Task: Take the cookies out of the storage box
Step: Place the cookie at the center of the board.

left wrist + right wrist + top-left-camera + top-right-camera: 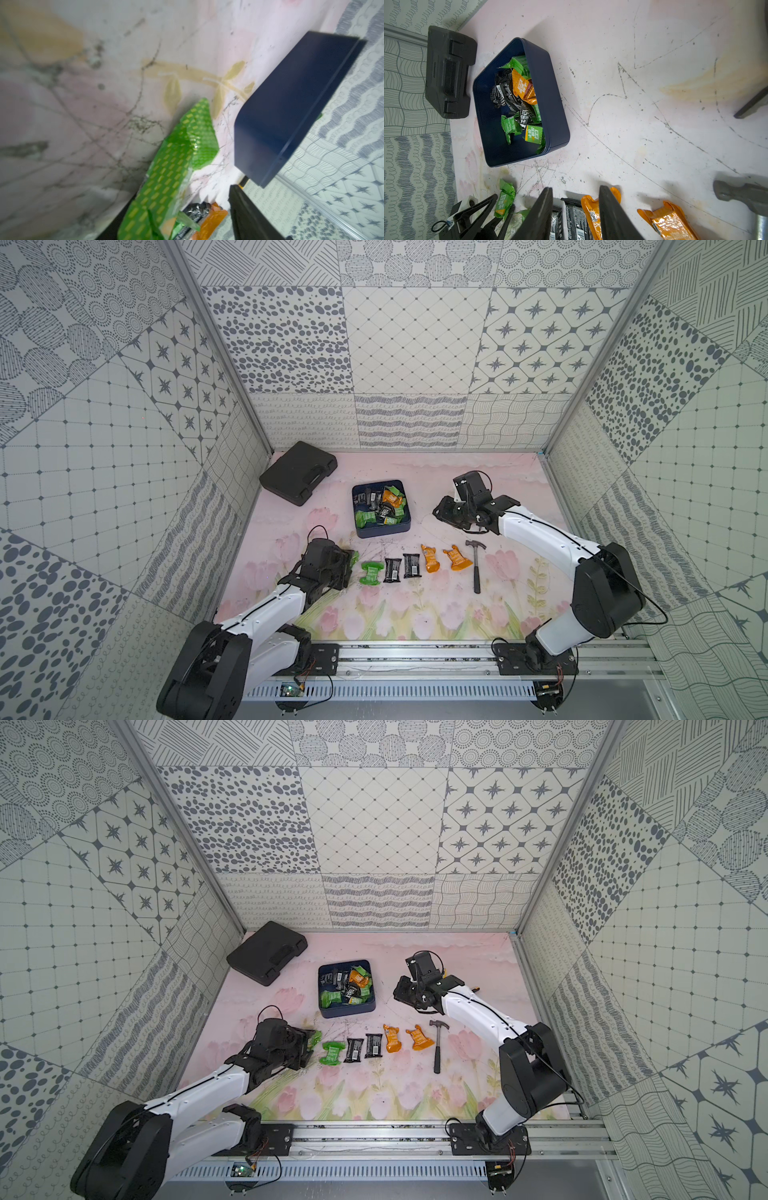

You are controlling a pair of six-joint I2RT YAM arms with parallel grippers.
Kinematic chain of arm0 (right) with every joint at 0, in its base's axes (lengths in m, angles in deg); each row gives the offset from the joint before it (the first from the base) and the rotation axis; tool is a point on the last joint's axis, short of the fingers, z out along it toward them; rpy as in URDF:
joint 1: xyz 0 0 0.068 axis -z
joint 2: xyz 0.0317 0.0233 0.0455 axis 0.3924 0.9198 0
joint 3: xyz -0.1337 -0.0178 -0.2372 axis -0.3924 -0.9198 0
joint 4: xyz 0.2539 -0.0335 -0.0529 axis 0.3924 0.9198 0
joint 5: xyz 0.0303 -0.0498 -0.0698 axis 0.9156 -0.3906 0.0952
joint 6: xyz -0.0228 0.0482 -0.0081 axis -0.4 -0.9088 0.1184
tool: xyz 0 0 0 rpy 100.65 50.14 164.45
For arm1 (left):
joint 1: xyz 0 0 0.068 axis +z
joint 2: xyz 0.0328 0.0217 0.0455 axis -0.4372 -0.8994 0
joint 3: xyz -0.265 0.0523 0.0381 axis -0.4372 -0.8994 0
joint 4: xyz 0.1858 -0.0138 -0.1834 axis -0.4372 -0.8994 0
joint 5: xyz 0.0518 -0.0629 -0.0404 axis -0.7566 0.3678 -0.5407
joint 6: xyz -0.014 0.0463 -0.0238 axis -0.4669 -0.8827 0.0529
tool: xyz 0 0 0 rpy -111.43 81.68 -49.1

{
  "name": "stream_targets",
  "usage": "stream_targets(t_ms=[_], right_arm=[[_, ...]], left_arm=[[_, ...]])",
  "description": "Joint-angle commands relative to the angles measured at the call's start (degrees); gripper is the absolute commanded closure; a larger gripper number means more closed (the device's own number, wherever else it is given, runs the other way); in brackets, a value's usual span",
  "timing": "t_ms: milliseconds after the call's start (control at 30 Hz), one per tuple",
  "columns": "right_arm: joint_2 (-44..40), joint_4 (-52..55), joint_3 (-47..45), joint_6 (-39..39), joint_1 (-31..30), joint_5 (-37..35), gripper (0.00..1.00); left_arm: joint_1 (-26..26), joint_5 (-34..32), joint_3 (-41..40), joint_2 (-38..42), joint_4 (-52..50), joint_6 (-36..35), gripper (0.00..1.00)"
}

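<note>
The cookies [380,506], small crinkly foil packets in green, orange and black, mostly lie heaped in the storage box [384,532], a shallow navy square tin near the middle of the pink flower-printed counter [415,614]. Five packets lie outside it in a tidy row [412,565] nearer the robot, ordered green, black, black, orange, orange, so the job looks partly done.

A sixth, a green packet [182,158], sits at the row's left end between the fingers of the left claw [350,569]. Its jaws stand apart with one finger clear of the wrapper: released, I judge, to lengthen the line. The right claw [576,188] hovers near the box's right side, parted and empty, probably placed for the next reach in. A steel-headed hammer [476,572] lies just past the row's right end.
</note>
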Motion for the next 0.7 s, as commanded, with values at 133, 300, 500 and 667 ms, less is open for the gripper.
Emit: stream_targets(t_ms=[133,300,500,667], right_arm=[[-1.23,-1.38,0.23,0.02,-0.98,-1.63,0.59],[0.02,-1.11,2.35,1.50,-1.72,-2.20,0.59],[5.71,1.52,10.69,9.13,-5.03,-2.85,0.59],[13.38,4.07,20.77,14.12,-8.09,-1.84,0.59]], left_arm=[[0.47,-4.44,3.79,9.46,-28.61,3.89,0.12],[0.49,-7.81,9.81,11.77,-40.64,-0.08,0.10],[0.67,-13.77,19.90,8.09,-42.47,-15.59,0.17],[1.75,-10.52,25.36,1.70,-35.73,-28.65,0.23]])
